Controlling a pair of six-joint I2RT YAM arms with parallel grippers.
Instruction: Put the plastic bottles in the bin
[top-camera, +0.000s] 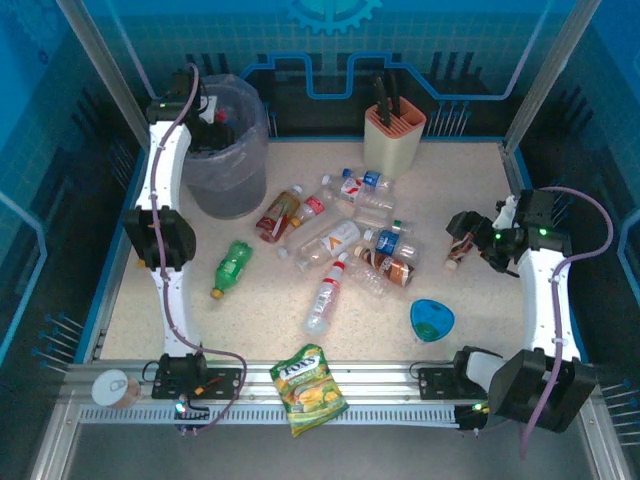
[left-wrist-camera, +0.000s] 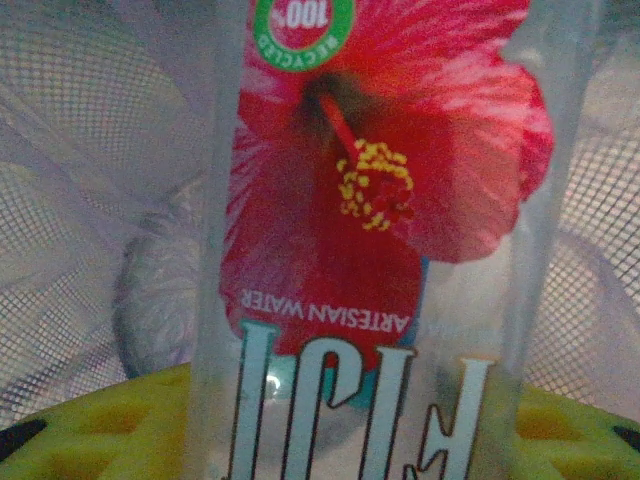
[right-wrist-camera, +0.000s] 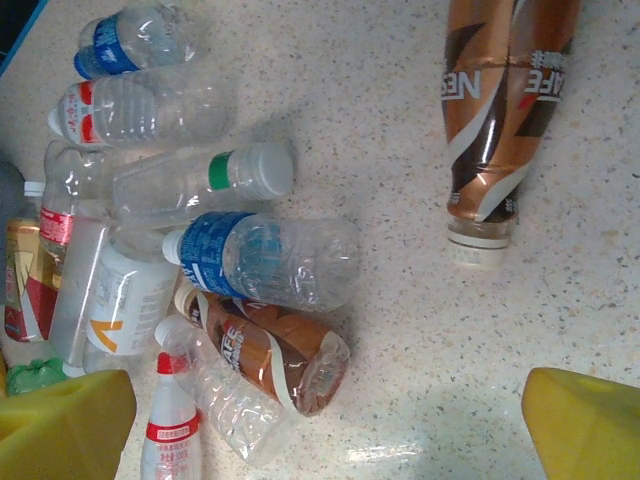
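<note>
A bottle (left-wrist-camera: 380, 250) is being let go by the left hand (top-camera: 205, 112) over the bin (top-camera: 235, 190), the right hand (top-camera: 460, 238) spread; released off-centre, it could be bounced out.

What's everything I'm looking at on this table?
bottles: about a dozen, clear, brown, one green, lying mid-table
water bottle: one, clear with red flower label, over the bin
bin: one, grey, bag-lined, back left
knife holder: one, peach, back centre
bowl: one, blue, front right
snack bag: one, yellow-green, front edge
tin can: one, front left corner
left gripper: letting go of the water bottle
right gripper: open, above a brown bottle
</note>
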